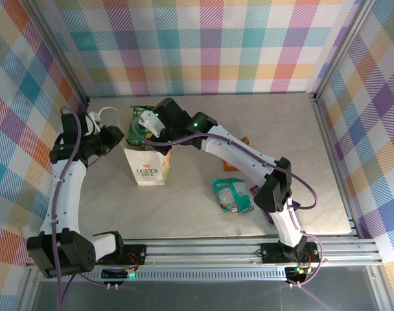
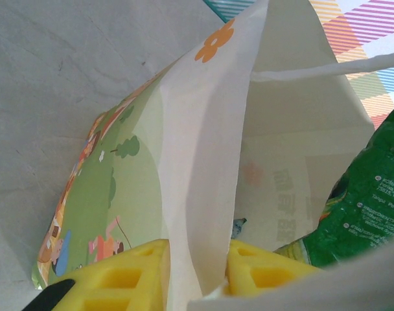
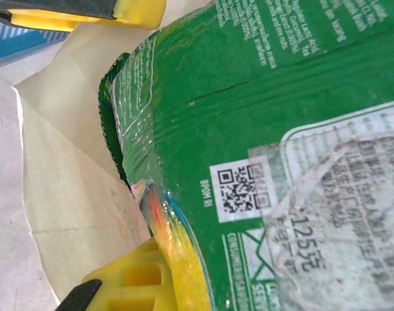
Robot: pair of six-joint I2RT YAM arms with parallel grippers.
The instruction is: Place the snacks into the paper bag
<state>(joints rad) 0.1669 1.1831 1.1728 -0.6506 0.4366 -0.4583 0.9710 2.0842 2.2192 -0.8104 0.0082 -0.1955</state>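
Observation:
The white paper bag (image 1: 146,166) stands upright at the table's left of centre, its mouth open. My left gripper (image 1: 116,137) is part open around the bag's left wall; in the left wrist view that wall (image 2: 197,168) runs between the yellow fingers (image 2: 119,278). My right gripper (image 1: 147,123) is shut on a green snack packet (image 1: 138,127) held over the bag's mouth. In the right wrist view the green packet (image 3: 281,116) hangs partly inside the bag (image 3: 67,168), one yellow finger (image 3: 129,282) against its sealed edge. The green packet (image 2: 362,207) also enters the left wrist view from the right.
A teal snack packet (image 1: 232,194) lies flat on the table right of the bag. An orange packet (image 1: 240,153) peeks out from under the right arm, with a small purple item (image 1: 255,190) beside the elbow. Checked walls enclose the table on three sides.

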